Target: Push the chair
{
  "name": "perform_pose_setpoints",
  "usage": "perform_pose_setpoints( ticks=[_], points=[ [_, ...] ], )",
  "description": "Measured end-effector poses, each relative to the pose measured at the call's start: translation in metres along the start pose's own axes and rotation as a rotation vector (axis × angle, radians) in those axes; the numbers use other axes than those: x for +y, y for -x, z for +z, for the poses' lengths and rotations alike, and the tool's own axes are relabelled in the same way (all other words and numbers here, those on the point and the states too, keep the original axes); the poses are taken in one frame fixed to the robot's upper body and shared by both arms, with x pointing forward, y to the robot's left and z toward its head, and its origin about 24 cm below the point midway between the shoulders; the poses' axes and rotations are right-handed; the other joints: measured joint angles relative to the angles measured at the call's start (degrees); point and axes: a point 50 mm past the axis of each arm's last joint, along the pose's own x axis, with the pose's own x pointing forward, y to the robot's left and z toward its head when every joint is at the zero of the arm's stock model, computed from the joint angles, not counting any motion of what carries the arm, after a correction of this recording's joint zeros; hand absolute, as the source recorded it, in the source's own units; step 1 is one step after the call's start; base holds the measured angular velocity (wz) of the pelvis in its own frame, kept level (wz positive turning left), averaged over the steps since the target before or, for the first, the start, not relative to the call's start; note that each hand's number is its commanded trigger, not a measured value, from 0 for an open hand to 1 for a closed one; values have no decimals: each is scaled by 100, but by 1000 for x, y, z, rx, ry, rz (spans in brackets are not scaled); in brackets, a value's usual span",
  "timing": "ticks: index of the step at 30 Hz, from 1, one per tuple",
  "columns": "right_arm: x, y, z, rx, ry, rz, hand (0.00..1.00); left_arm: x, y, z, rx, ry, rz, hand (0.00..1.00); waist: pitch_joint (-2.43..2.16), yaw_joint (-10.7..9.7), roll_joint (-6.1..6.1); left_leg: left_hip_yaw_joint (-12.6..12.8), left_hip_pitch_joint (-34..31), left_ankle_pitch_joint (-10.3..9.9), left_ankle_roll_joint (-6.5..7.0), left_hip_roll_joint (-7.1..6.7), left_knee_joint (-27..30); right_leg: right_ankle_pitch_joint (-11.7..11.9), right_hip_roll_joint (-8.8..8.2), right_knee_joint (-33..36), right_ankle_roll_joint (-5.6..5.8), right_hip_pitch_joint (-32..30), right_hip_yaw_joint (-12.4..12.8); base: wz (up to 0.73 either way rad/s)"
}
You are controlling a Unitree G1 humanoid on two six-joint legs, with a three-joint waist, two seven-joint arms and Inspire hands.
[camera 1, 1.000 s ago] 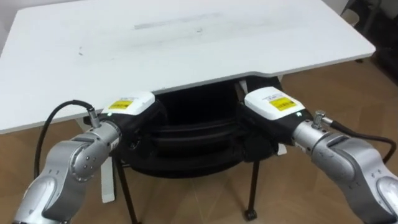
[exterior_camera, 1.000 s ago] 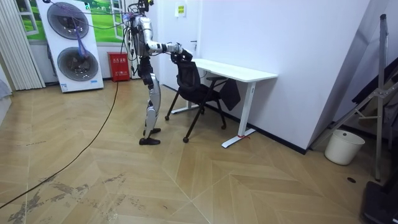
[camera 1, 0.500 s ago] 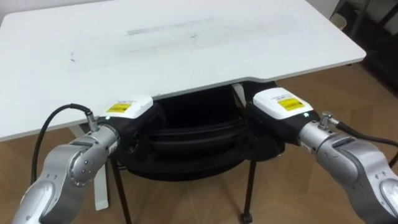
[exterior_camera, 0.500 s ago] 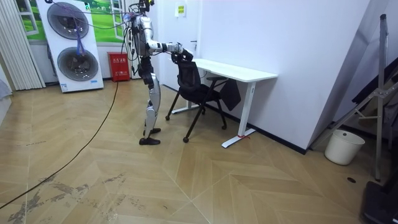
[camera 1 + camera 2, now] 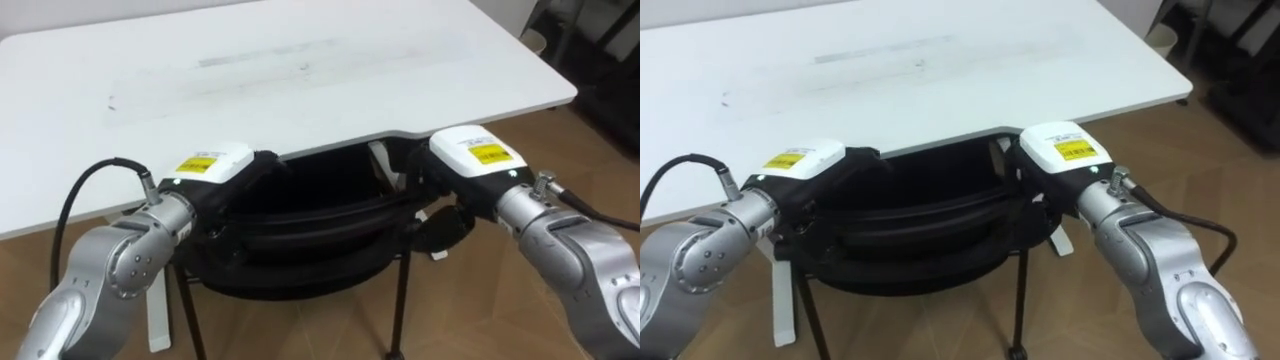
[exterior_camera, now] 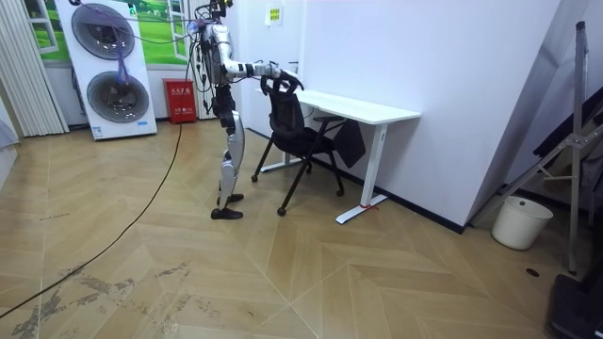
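- Hands first: the left robot hand (image 5: pixel 212 165) sits at the left end of the chair (image 5: pixel 300 228) back's top edge, and the right robot hand (image 5: pixel 478 158) is at the right end.
- Both are white on top against the dark chair, but I cannot tell if they grip it, just press on it or are letting go of it.
- The chair is between the robot and the white desk (image 5: pixel 280 80), with its seat partly under the desk's near edge.
- It stands on thin legs on the wood floor (image 5: pixel 470 310).
- I think the chair is light, with a stiff frame.
- The top of the back, one hand at each end, looks like the best place to hold, so it goes straight.
- A hard push up high might tip it if a leg catches.
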Motion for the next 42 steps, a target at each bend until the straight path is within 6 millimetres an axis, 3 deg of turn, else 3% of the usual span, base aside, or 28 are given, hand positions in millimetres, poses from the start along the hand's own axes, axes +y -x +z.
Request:
perform_pose_setpoints(
  ticks=[9,16,18,21,23,24,26,28,32,36,39,42],
  points=[
    [-5,1,-3,9,-22,-46,0,3,2,-2,-6,16,13,0,22,52,39,-1,18,36,6,-32,-50,13,24,-60,6,9,8,0],
    [-40,16,-27,85,-44,-261,0,16,9,0,-68,-55,53,0,22,298,55,-23,-7,66,-15,-38,-100,54,54,-168,0,44,-15,3],
    [-51,24,-37,112,-30,-347,0,30,18,2,-95,-123,95,0,22,352,56,-60,-14,77,-26,-35,-104,59,60,-182,-7,62,-63,15],
    [-81,47,-54,165,21,-549,0,80,51,-11,-65,-244,355,0,16,386,79,-131,12,118,-49,-40,-164,80,82,-273,-20,137,-105,12],
    [-102,67,-65,178,42,-707,0,122,92,-36,76,-277,722,0,-17,294,122,-133,132,147,-78,-49,-281,85,93,-272,-27,196,-96,-4],
    [-108,73,-69,186,49,-750,0,130,104,-43,117,-285,798,0,-25,265,135,-133,166,150,-84,-54,-313,86,95,-274,-27,214,-95,-3],
    [-130,106,-87,262,114,-937,0,146,149,-65,269,-332,1020,0,-47,144,165,-127,282,180,-115,-88,-475,85,96,-282,-26,254,-96,-5],
    [-139,135,-101,350,138,-1098,0,150,179,-78,370,-370,1145,0,-59,114,148,-119,366,185,-134,-76,-533,85,120,-297,-27,310,-85,-3],
    [-143,190,-122,474,99,-1438,0,136,234,-111,559,-331,1415,0,-104,-10,152,-122,390,155,-184,-58,-558,85,153,-363,-26,307,-54,-15],
    [-134,232,-140,586,14,-1690,0,119,269,-130,658,-222,1634,0,-136,-73,209,-130,394,155,-184,-75,-607,66,145,-341,-11,277,-41,-5],
    [-118,261,-150,640,-182,-1894,0,95,299,-140,737,-65,1835,0,-149,-80,225,-127,417,148,-195,-75,-613,27,140,-243,-13,205,60,-21],
    [-90,281,-158,738,-387,-2022,0,49,317,-151,877,162,1983,0,-129,-61,238,-124,445,127,-210,-78,-624,14,147,-259,-25,204,88,-17]
  ],
)
